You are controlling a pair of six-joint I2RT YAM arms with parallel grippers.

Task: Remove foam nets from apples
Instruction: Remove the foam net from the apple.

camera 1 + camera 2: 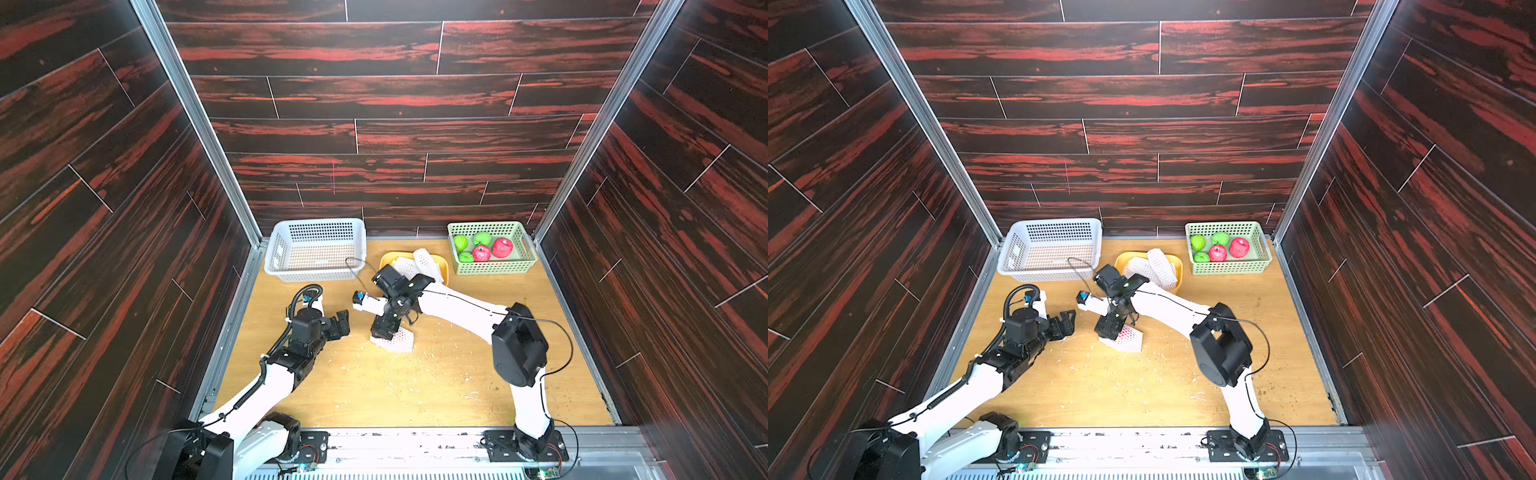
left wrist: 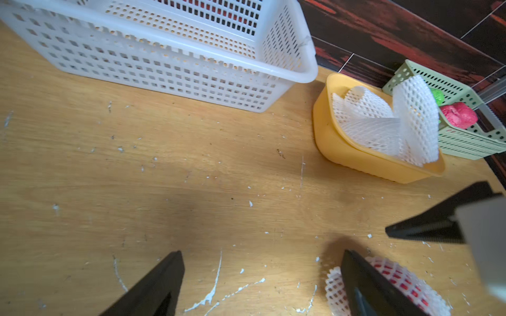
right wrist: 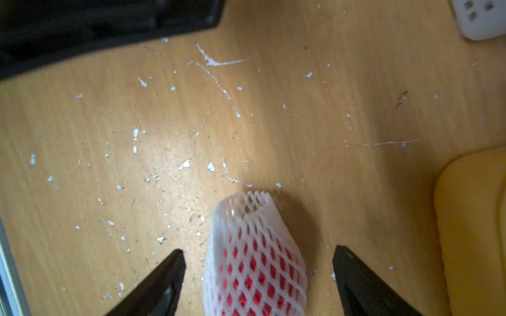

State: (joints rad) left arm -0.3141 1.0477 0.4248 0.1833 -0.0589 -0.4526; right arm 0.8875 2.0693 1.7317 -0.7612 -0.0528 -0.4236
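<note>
Straddling netted apple (image 3: 254, 273), right pincer (image 3: 258, 252) spread, gaps both sides.

Both top views: bright, even light on the worktop (image 1: 374, 386). The glossy wall panels (image 1: 395, 95) at 12 o'clock carry a reddish sheen, and their straight seams bow near the frame edges. Wrist views: soft, diffuse shadows and a pale glare patch on the wood. The fingers (image 3: 153, 284) of the right hand (image 3: 258, 253) appear blurred.
</note>
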